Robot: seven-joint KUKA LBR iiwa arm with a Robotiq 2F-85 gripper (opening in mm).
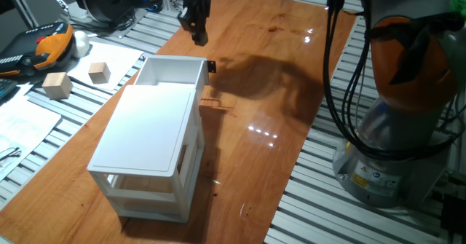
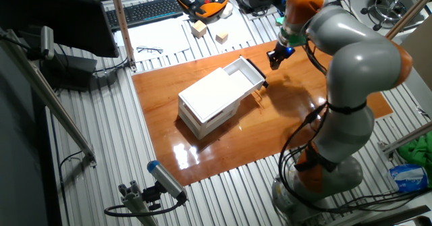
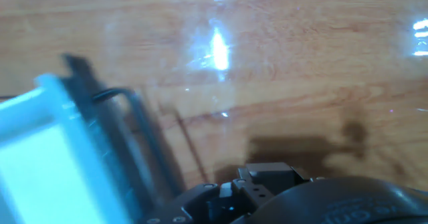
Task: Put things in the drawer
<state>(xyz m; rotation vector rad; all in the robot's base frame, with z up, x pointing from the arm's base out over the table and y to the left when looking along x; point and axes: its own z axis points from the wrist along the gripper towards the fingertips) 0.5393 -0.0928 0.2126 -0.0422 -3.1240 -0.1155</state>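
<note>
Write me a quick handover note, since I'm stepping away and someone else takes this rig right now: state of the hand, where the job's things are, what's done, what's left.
Hand: raised above the table just beyond the drawer's front corner; it is partly closed, most likely holding something, though the views don't show what.
Drawer: top level of the white cabinet, pulled open, black knob facing out. What shows of its inside looks empty.
Small cube: not visible in any view. Two larger wooden blocks lie on paper off the wooden board.
Done: drawer open.
Left: find the cube, confirm whether the hand has it, place it in the drawer.
</note>
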